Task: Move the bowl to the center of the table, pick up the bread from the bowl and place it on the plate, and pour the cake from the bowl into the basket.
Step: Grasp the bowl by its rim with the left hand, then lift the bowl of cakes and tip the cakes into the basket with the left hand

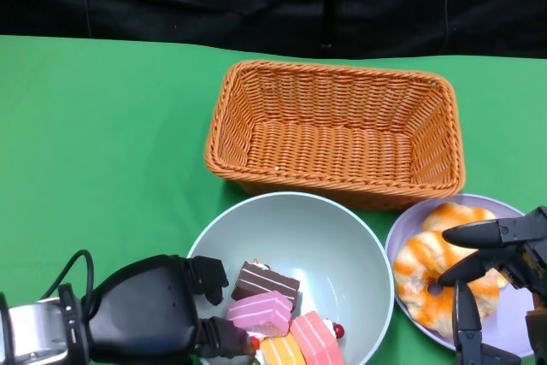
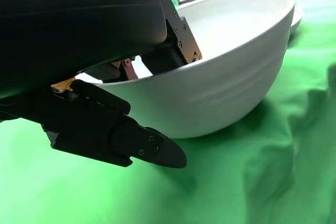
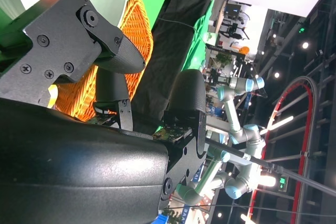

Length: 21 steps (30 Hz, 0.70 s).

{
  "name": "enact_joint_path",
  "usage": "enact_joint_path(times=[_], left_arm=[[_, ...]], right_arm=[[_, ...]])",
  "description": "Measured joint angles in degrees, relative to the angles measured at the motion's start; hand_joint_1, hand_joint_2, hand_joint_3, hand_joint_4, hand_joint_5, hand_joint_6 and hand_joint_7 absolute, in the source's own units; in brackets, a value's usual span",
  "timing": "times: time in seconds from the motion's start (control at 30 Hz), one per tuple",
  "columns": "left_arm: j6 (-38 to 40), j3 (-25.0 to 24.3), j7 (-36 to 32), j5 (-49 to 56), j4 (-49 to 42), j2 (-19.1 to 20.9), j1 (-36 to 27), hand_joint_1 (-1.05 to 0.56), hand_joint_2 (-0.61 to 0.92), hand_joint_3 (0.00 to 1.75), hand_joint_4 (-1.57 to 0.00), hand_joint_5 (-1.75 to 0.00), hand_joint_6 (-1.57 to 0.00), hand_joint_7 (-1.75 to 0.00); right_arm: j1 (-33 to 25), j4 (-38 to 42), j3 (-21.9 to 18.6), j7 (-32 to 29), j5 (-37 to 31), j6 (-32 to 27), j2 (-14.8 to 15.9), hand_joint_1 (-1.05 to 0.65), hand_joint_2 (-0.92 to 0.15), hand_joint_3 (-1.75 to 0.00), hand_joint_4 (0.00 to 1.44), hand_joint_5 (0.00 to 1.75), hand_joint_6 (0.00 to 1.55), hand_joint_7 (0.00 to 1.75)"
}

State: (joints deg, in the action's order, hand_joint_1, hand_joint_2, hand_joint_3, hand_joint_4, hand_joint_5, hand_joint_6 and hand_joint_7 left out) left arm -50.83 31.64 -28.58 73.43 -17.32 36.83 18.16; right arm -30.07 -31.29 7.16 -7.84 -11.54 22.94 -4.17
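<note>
1. From the head camera I see the bowl (image 1: 342, 245) sitting near the front middle of the green table (image 1: 102, 143), just in front of the wicker basket (image 1: 335, 132) and right beside the plate (image 1: 402, 241).
2. My left hand (image 1: 158, 305) is at the bowl's near-left rim. In the left wrist view, fingers (image 2: 173, 51) reach over the rim to the inside while another finger (image 2: 131, 140) lies along the outside wall, so I read it as closing on the bowl's edge, not yet pinching it.
3. The left wrist view also shows the bowl (image 2: 231, 87) with its base on the cloth, looking upright as far as I can tell.
4. Inside the bowl are small cake pieces: a chocolate slice (image 1: 267, 282), a pink slice (image 1: 260, 310), a second pink piece (image 1: 314, 338) and an orange-yellow piece (image 1: 282, 352), all bunched at the near side next to my left hand.
5. The bread (image 1: 432, 275), orange with white streaks, lies on the plate, which is lavender and sits at the right, touching or almost touching the bowl.
6. My right hand (image 1: 500, 271) is over the near-right part of the plate with its fingers (image 1: 479, 232) spread apart above the bread. I cannot tell whether any fingertip touches the bread, but it is not closed round anything.
7. The right wrist view shows that hand's fingers (image 3: 115, 51) apart, with the basket (image 3: 136, 30) behind them.
8. The basket holds nothing that I can see.
</note>
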Motion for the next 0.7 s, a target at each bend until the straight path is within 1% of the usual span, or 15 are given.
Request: enact_joint_path(times=[0.03, 0.07, 0.1, 0.13, 0.17, 0.2, 0.27, 0.37, 0.4, 0.47, 0.63, 0.7], left_arm=[[0.51, 1.24, -2.01, 1.18, -1.14, -0.19, 0.95, -0.45, 0.87, 0.00, -0.73, -1.60, -1.12, -0.44], [1.07, 2.51, -4.65, 2.40, -2.42, -0.43, 1.61, -0.41, 0.89, 0.01, -0.83, -1.69, -0.97, -0.91], [1.62, 3.67, -8.37, 3.72, -3.64, -0.86, 1.97, -0.39, 0.90, 0.01, -0.87, -1.72, -0.86, -1.22], [2.14, 4.92, -12.26, 4.69, -4.63, -1.20, 2.35, -0.38, 0.91, 0.01, -0.89, -1.73, -0.80, -1.38], [2.50, 5.82, -15.80, 5.56, -5.21, -1.43, 2.59, -0.33, 0.92, 0.02, -0.91, -1.74, -0.73, -1.56], [2.74, 6.61, -18.41, 5.92, -5.36, -1.44, 2.79, -0.31, 0.92, 0.03, -0.91, -1.74, -0.70, -1.64], [3.13, 7.54, -20.94, 6.07, -5.46, -1.31, 3.07, -0.30, 0.92, 0.05, -0.92, -1.75, -0.66, -1.72], [3.05, 7.65, -21.27, 5.31, -4.87, -0.42, 3.07, -0.29, 0.92, 0.06, -0.92, -1.75, -0.65, -1.74], [3.01, 7.63, -21.22, 5.13, -4.33, 0.05, 2.93, -0.28, 0.91, 0.05, -0.91, -1.75, -0.68, -1.66], [2.69, 7.12, -20.17, 3.13, -2.08, 1.47, 2.16, -0.28, 0.91, 0.04, -0.90, -1.75, -0.72, -1.59], [1.39, 3.98, -15.09, -3.69, 4.60, 4.70, -0.93, -0.29, 0.92, 0.04, -0.90, -1.75, -0.74, -1.57], [1.20, 2.98, -13.41, -4.87, 5.83, 5.27, -1.71, -0.29, 0.92, 0.03, -0.90, -1.75, -0.75, -1.57]], right_arm=[[-0.02, -0.01, 0.01, 0.00, -0.05, 0.00, -0.02, 0.00, -0.33, -1.43, 0.53, 1.51, 0.38, 1.29], [-0.04, -0.01, 0.06, 0.00, -0.10, 0.00, -0.03, 0.00, -0.32, -1.44, 0.53, 1.51, 0.39, 1.29], [-0.11, -0.01, 0.13, 0.02, -0.13, 0.00, -0.03, -0.01, -0.32, -1.44, 0.53, 1.51, 0.39, 1.29], [-0.18, -0.01, 0.16, 0.02, -0.14, 0.00, -0.04, -0.01, -0.32, -1.44, 0.53, 1.51, 0.39, 1.30], [-0.19, -0.01, 0.22, 0.02, -0.13, 0.01, -0.04, 0.01, -0.33, -1.44, 0.52, 1.51, 0.39, 1.30], [-0.20, -0.01, 0.26, 0.02, -0.13, 0.02, -0.05, 0.02, -0.33, -1.44, 0.52, 1.52, 0.39, 1.30], [-0.21, -0.01, 0.31, 0.01, -0.12, 0.12, -0.05, 0.01, -0.34, -1.44, 0.53, 1.52, 0.39, 1.30], [-0.19, -0.01, 0.35, 0.01, -0.17, 0.17, -0.06, 0.01, -0.34, -1.44, 0.54, 1.52, 0.39, 1.30], [-0.19, 0.01, 0.36, 0.00, -0.17, 0.26, -0.07, 0.00, -0.35, -1.44, 0.56, 1.52, 0.40, 1.30], [-0.19, 0.13, 0.39, -0.03, -0.18, 1.04, -0.12, 0.01, -0.35, -1.44, 0.57, 1.51, 0.40, 1.30], [-0.13, 0.33, 0.35, -0.10, -0.14, 2.00, -0.28, 0.03, -0.35, -1.44, 0.57, 1.52, 0.40, 1.30], [-0.18, 0.33, 0.34, -0.11, -0.13, 2.04, -0.30, 0.03, -0.35, -1.45, 0.56, 1.52, 0.40, 1.30]])
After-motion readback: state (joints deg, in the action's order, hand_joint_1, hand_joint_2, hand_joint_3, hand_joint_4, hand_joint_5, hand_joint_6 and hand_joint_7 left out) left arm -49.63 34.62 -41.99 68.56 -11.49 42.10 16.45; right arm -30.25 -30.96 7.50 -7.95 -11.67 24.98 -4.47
